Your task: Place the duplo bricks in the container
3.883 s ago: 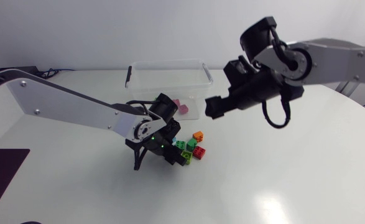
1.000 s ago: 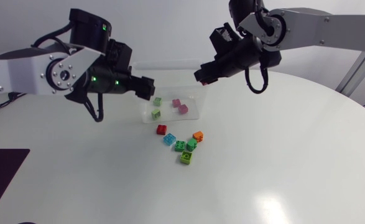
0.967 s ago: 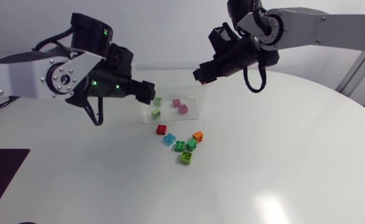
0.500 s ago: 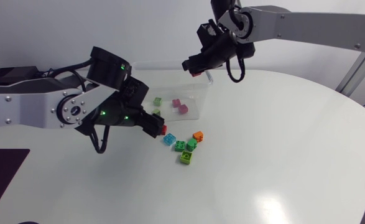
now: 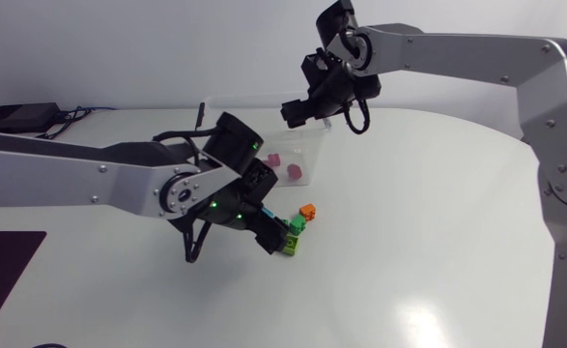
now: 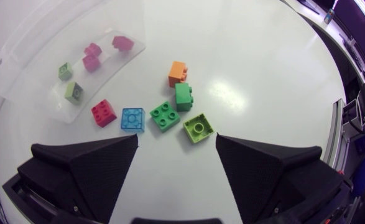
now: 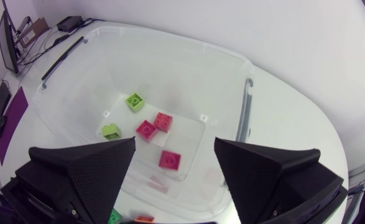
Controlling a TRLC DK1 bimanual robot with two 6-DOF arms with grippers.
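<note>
Left gripper (image 6: 176, 145): fingers spread, empty, over the loose bricks.
Loose bricks: red brick (image 6: 103, 112), blue brick (image 6: 132, 119), two green bricks (image 6: 164, 116) (image 6: 182, 96), lime brick (image 6: 198, 128) and orange brick (image 6: 177, 73), on the table (image 6: 263, 74) beside the container.
Container (image 7: 182, 71): clear plastic; two lime-green bricks (image 7: 134, 101) (image 7: 110, 130) and three pink bricks (image 7: 146, 129) (image 7: 164, 122) (image 7: 169, 160) inside.
Right gripper (image 7: 175, 147): fingers apart, empty, above the container.

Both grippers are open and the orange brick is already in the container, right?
Not quite: the orange brick lies on the table outside the container, as the left wrist view shows. The left gripper and right gripper are open.
</note>
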